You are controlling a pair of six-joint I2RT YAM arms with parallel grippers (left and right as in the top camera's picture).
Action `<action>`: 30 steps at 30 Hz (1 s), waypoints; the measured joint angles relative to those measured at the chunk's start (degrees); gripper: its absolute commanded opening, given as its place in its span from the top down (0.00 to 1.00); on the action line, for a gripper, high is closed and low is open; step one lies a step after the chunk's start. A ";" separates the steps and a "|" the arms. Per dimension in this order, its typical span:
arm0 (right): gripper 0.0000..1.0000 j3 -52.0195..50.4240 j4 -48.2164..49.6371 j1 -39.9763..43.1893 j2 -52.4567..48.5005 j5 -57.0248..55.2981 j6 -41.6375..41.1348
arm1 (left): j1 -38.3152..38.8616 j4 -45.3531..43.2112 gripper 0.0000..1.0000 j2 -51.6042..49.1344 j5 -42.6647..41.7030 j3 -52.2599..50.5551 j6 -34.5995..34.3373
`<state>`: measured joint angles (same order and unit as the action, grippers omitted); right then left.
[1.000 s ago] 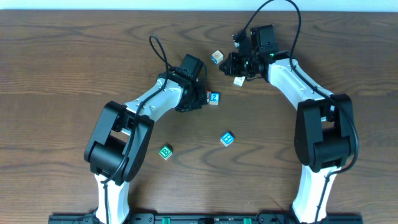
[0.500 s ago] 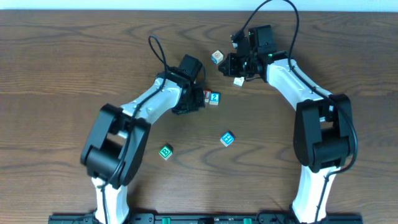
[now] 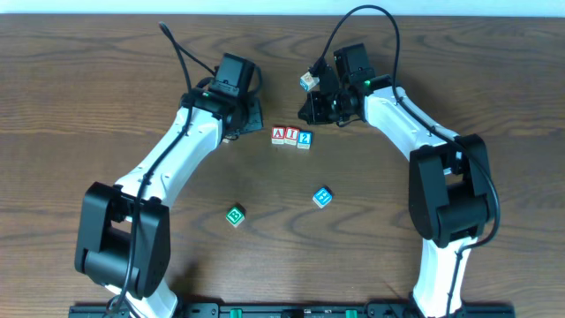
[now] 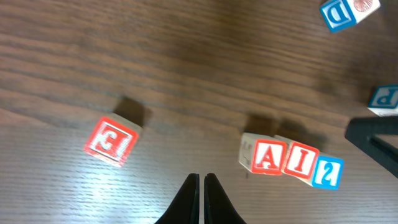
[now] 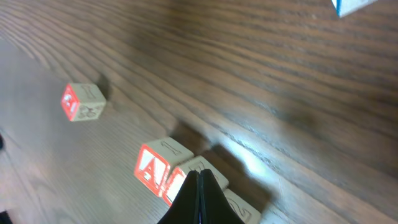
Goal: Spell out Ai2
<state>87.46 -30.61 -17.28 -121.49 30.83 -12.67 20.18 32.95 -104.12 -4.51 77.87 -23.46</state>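
The three white cubes stand side by side in a row at the table's middle: red "A" (image 3: 277, 134), red "I" (image 3: 290, 136), blue "2" (image 3: 305, 139). The left wrist view shows the same row: "A" (image 4: 268, 155), "I" (image 4: 303, 160), "2" (image 4: 328, 172). My left gripper (image 3: 249, 116) is shut and empty, left of the row and apart from it; its tips (image 4: 201, 180) point at bare wood. My right gripper (image 3: 312, 112) is shut and empty just behind the row. In the right wrist view its tips (image 5: 199, 175) partly hide the "I", with the "A" (image 5: 153, 168) beside them.
A red "E" block (image 4: 112, 140) lies left of the row near my left gripper, also in the right wrist view (image 5: 81, 101). A "D" block (image 3: 307, 81) sits behind, a blue "P" block (image 4: 384, 99) by my right gripper. Blue "H" block (image 3: 323, 197) and green block (image 3: 235, 215) lie nearer.
My left arm has pulled back up and to the left, uncovering the "A" and "I" beside the "2". My right arm has shifted left toward the row.
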 measured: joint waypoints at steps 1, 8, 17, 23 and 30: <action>0.99 0.00 -0.37 0.00 0.00 -0.63 0.04 | -0.28 -0.15 0.94 -0.04 -0.02 0.00 0.44; 0.99 0.04 -6.49 1.18 0.00 -3.32 -1.03 | -0.96 -1.51 0.94 -1.92 -0.74 0.00 3.78; 0.98 0.04 -12.26 1.90 0.00 -8.31 -1.38 | -0.96 -1.90 0.94 -2.29 -1.31 0.00 4.46; 0.99 0.04 -12.41 1.49 0.00 -9.70 -1.38 | -0.96 -1.95 0.94 -2.29 -1.29 0.00 4.46; 0.98 0.04 -12.48 -0.20 0.00 -9.92 -1.40 | -0.96 -1.97 0.94 -2.29 -1.29 0.00 4.46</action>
<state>87.50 -43.09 -17.47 -121.49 20.91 -14.06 19.22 30.98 -106.41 -5.80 77.87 -19.00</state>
